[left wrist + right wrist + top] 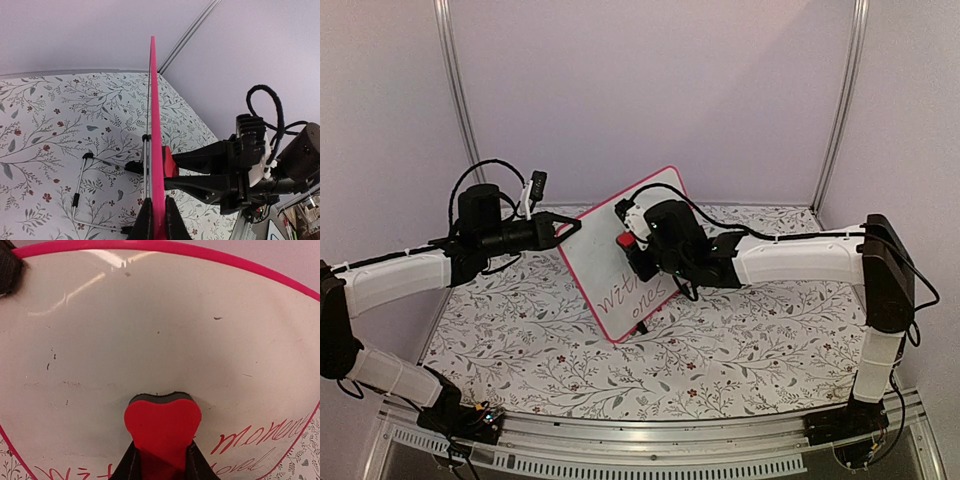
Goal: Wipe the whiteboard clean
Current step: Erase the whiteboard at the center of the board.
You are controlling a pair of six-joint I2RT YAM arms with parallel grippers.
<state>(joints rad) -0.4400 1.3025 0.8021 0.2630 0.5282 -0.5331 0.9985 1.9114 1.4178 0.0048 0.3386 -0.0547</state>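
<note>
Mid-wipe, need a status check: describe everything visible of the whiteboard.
The whiteboard is glossy white with a thin pink frame, standing on a wire stand on the floral table. The left pincer clamps its edge; the right pincer holds a red heart-shaped eraser against its face. Red handwriting shows low down.

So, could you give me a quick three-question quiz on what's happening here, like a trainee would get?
1. True or false: the left tool grips the whiteboard by its edge.
2. What does the right tool hold? A) marker B) red eraser C) cloth
3. Fill in: in the top view, the leftover writing sits at the board's end ____ (nearer / farther from) the arm bases.
Key: 1 true; 2 B; 3 nearer.
</note>
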